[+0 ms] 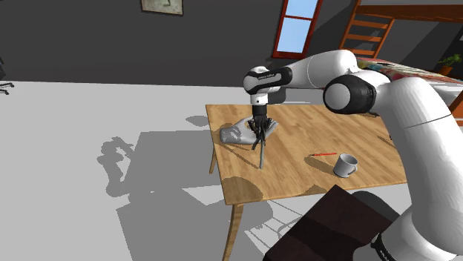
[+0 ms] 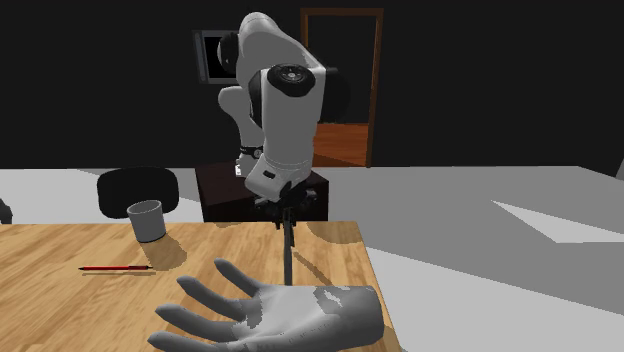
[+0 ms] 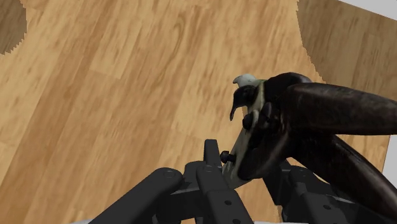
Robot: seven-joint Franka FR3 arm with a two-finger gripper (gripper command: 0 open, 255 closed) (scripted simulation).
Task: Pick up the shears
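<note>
The shears (image 1: 261, 150) are dark, long-handled and slim, and they hang nearly upright from my gripper (image 1: 260, 130) over the wooden table (image 1: 297, 178). In the second exterior view the shears (image 2: 290, 248) point down toward the tabletop from the gripper (image 2: 284, 207). My wrist view has the dark curved handles and pale pivot of the shears (image 3: 267, 124) clasped between the black fingers (image 3: 159, 184). The gripper is shut on them.
A grey model hand (image 1: 239, 134) lies palm up near the table's far corner, right beside the shears (image 2: 270, 315). A grey mug (image 1: 345, 164) and a red pencil (image 1: 324, 154) lie nearer the stand (image 1: 334, 230). A table edge is close by in the shoulder view's left.
</note>
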